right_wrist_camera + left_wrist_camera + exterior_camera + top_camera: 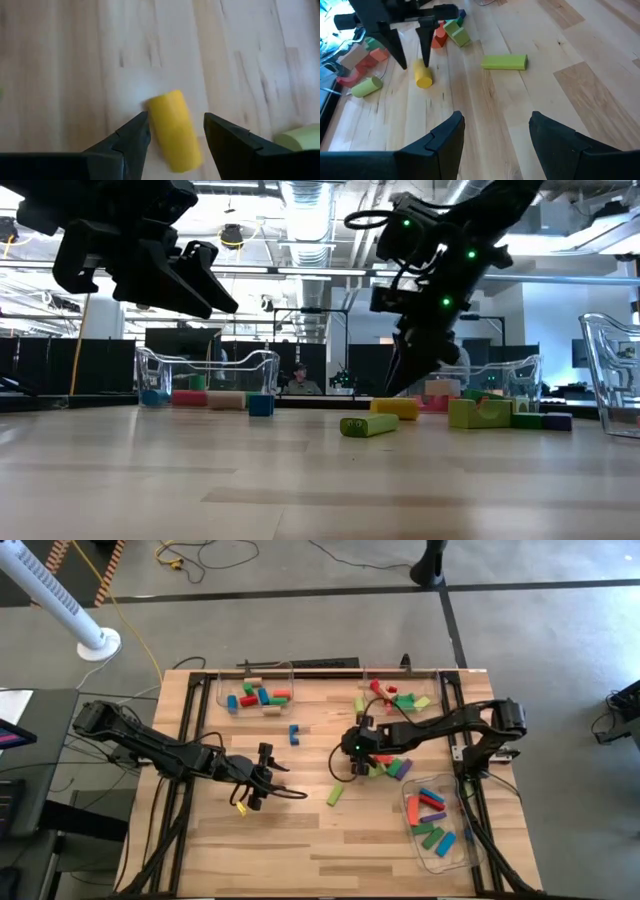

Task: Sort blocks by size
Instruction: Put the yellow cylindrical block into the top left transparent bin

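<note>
A yellow cylinder block (175, 131) lies on its side on the table among a loose cluster of coloured blocks (392, 768). My right gripper (414, 65) hangs open just over it, pointing steeply down, one finger on either side of the cylinder's end; I see no touch. A light green bar (504, 62) lies flat toward the near edge, and a blue block (294, 732) lies alone at mid-table. My left gripper (280, 782) waits open above the table's left half, nothing between its fingers (445, 140).
A clear tray (222, 692) at the far left holds several blocks. More blocks (400, 700) lie at the far right. Another clear tray (412, 812) near the right edge holds several long bars. Bare wood spreads along the near edge.
</note>
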Tool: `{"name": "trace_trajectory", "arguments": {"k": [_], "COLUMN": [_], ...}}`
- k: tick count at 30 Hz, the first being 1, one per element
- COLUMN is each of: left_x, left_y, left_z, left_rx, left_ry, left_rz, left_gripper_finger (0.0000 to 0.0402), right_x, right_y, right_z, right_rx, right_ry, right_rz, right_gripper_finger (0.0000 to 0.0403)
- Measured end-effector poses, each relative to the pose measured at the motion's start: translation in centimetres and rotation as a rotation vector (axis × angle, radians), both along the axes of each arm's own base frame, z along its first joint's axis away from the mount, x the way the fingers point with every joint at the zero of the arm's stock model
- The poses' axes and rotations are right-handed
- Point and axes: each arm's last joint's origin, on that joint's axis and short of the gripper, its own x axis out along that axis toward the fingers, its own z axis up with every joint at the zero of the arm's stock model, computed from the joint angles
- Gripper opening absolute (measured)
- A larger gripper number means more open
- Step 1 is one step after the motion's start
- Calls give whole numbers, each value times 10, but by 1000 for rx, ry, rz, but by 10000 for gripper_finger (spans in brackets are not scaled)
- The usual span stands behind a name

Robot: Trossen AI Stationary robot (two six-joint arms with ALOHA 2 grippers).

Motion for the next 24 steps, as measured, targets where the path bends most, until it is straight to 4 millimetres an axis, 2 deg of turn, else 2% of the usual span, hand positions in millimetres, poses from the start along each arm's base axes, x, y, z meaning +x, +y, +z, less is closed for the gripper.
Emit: {"name": "trace_trajectory", "arguments": {"k": [5,11,18,24], "left_x": [0,0,0,-1], "left_y": [0,0,0,0], "left_z": [0,0,-1,-1], "left_rx": [0,-1,-2,-4], "left_ry": [1,3,9,10], "left_rz": [0,1,2,2], "left_gripper_finger": [213,213,213,213], "right_x": [1,-4,-5,-4], "right_y": [-13,-33,-44,-43], "right_z": [4,-8,-36,-39], "right_rx": [19,265,271,269], "right_ry": [-3,15,134,134], "right_rz": [-50,-112,-152,-148], "right_gripper_finger": [220,220,221,221]}}
